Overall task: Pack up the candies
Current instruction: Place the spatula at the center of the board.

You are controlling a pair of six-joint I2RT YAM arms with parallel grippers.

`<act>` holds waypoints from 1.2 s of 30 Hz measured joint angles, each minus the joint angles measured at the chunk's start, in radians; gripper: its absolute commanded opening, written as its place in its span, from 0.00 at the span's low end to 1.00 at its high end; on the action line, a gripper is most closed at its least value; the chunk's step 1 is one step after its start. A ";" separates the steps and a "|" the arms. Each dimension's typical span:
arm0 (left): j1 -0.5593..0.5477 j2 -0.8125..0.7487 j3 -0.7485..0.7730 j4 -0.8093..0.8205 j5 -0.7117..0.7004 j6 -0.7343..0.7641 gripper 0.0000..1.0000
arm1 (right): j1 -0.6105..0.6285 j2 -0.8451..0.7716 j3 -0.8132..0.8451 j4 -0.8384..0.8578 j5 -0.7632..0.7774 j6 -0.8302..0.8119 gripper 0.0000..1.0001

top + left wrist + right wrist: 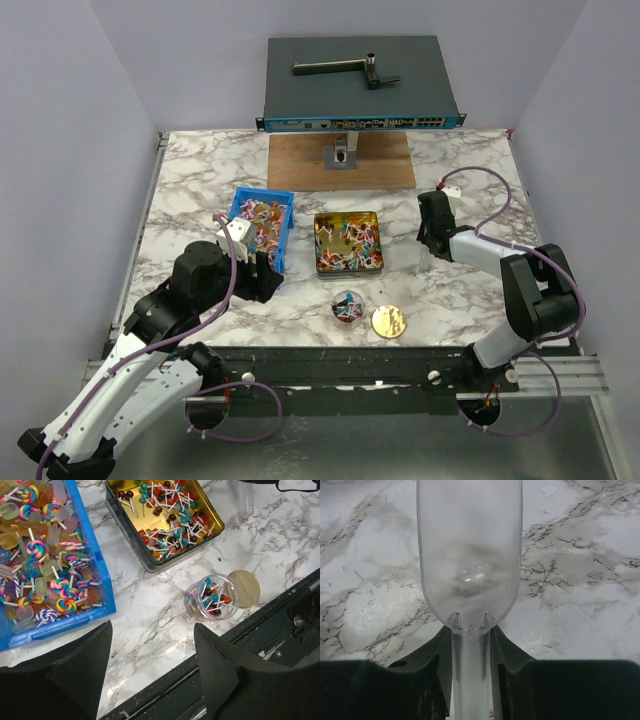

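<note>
Marble table (455, 290): bin (288, 226), tin (347, 214), jar (347, 305), lid (388, 321)

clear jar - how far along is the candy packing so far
Done: the clear jar already holds some candies, its gold lid lying off beside it. In hand: the right gripper is shut on an empty clear scoop over bare marble table; the left gripper is open and empty. Left: many candies sit in the gold tin, and the jar is uncapped.
</note>
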 measured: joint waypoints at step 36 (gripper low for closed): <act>0.000 0.021 0.000 0.000 -0.009 0.000 0.69 | -0.034 0.033 0.069 -0.039 -0.077 -0.009 0.57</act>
